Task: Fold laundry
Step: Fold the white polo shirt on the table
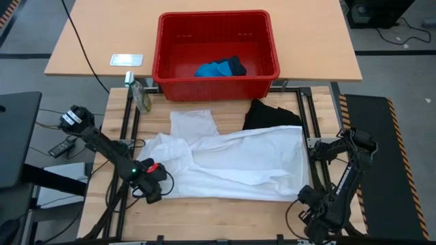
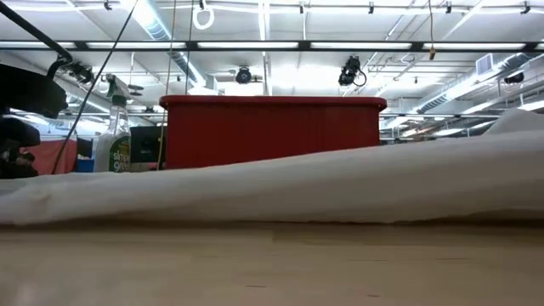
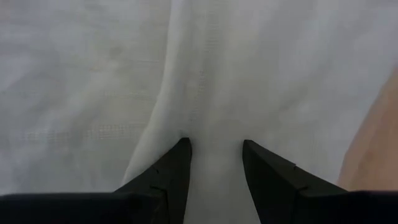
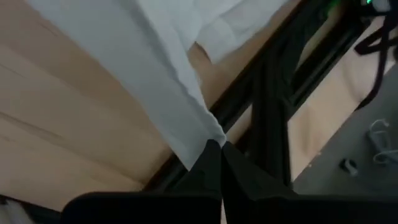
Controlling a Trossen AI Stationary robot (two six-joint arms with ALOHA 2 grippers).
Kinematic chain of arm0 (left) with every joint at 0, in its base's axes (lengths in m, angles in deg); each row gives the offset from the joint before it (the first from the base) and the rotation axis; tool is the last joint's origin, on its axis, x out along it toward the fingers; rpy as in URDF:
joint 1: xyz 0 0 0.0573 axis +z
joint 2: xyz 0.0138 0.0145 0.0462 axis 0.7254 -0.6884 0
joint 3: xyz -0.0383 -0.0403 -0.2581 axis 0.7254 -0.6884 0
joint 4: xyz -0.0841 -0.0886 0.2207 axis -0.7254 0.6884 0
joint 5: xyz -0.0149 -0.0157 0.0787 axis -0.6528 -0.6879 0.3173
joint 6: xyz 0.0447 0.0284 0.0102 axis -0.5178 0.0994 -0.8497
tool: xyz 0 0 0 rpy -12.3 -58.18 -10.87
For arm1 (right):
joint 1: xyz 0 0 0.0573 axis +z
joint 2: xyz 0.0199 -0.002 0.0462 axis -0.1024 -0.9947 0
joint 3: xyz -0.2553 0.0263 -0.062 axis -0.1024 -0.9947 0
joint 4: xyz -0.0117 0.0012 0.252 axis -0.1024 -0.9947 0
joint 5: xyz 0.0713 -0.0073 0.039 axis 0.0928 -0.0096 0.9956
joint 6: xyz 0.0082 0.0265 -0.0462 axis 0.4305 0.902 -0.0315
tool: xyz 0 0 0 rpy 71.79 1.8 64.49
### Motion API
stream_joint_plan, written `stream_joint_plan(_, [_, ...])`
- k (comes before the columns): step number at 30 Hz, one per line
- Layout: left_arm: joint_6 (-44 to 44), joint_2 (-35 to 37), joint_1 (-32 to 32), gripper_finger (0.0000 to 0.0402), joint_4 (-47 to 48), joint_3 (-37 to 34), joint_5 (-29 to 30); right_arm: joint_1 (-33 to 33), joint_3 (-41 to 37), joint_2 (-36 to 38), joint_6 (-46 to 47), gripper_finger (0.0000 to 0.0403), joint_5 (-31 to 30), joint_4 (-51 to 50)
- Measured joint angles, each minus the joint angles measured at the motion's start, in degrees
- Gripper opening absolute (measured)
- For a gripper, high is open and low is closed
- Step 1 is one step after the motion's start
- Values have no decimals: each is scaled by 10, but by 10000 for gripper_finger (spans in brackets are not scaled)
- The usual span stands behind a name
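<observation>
A white garment [image 1: 231, 163] lies spread across the table, and in the low view it [image 2: 280, 183] fills the width. A black shirt [image 1: 271, 114] pokes out from under its far right part. The small blue piece [image 1: 216, 68] lies inside the red basket [image 1: 170, 75]. My left gripper [image 1: 154, 178] is open at the white garment's left near corner, with a raised fold [image 3: 214, 155] just left of its fingers. My right gripper [image 1: 304, 196] is at the garment's right near corner, shut on it. My left gripper has its open fingertips [image 3: 180, 155] down on the white garment near its left near corner, both just right of a raised fold [image 3: 211, 130] that runs away from them. The cloth lies flat on the table around them. My right gripper pinches the white garment's right near corner [image 4: 210, 134] between its shut fingers, at their free ends. The cloth runs away from the fingers as a narrow drawn strip above the wooden top; one layer or several, I cannot tell.
The red basket [image 2: 272, 132] stands at the far edge, half on a second table [image 1: 102, 41]. A spray bottle [image 1: 141, 95] stands at the far left corner. Black frame rails [image 4: 273, 106] run along the table's sides. Bare wood [image 1: 225, 218] shows along the near edge.
</observation>
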Motion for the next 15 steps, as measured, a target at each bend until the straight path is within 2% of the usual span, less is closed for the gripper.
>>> stream_joint_plan(4, [-12, -1, -3, 155, 9, 6, -18, -4, 0, 1, 29, 37, -23, 38])
stream_joint_plan(10, [-24, -2, -2, 155, 12, 25, -24, -19, 0, 27, 41, 135, -31, 122])
stream_joint_plan(13, [-20, -2, -2, 155, 10, 26, -23, -26, 0, 56, 65, 177, -128, 133])
stream_joint_plan(15, [-20, -2, -2, 155, 10, 26, -21, -36, 0, 73, 83, 194, -246, 131])
